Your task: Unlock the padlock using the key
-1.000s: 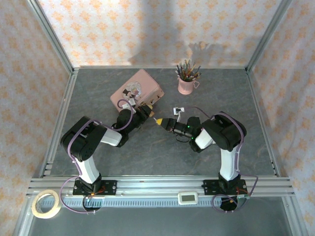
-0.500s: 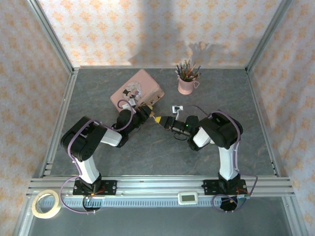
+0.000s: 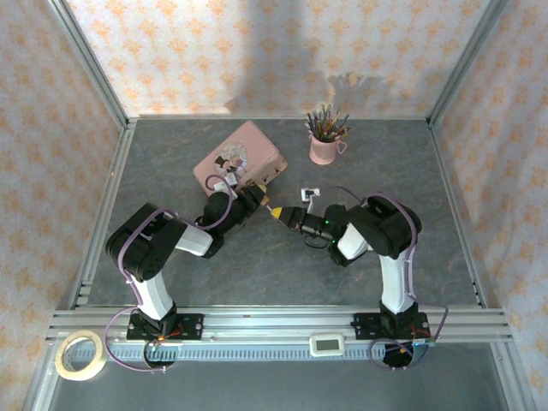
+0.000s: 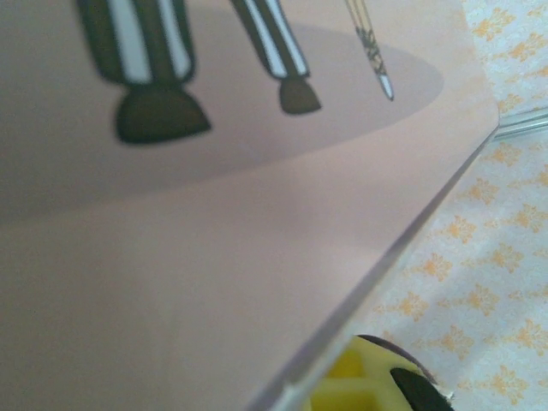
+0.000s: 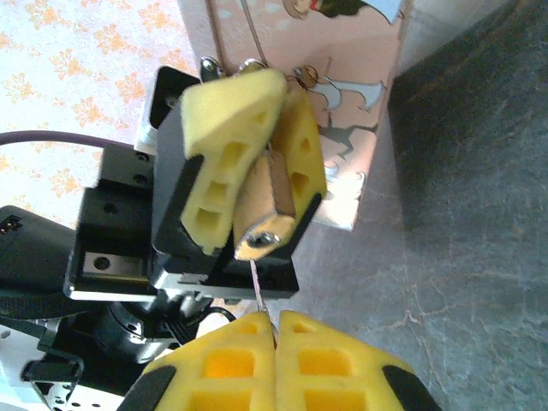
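The brass padlock is clamped between the yellow fingers of my left gripper, its keyhole face turned toward the right wrist camera. My right gripper is shut on the thin grey key. The key's blade sticks out and its tip reaches the lower edge of the padlock's keyhole face; I cannot tell whether it is inside. From above, the left gripper and right gripper meet nose to nose beside the pink tin. One left finger shows under the tin.
A pink cup of pencils stands at the back. The small white item on the right gripper is its wrist camera. A tape roll and a white device sit by the front rail.
The right gripper nudged toward the left gripper and eased back a little; its elbow shifted slightly left. The left arm has stayed still with the padlock.
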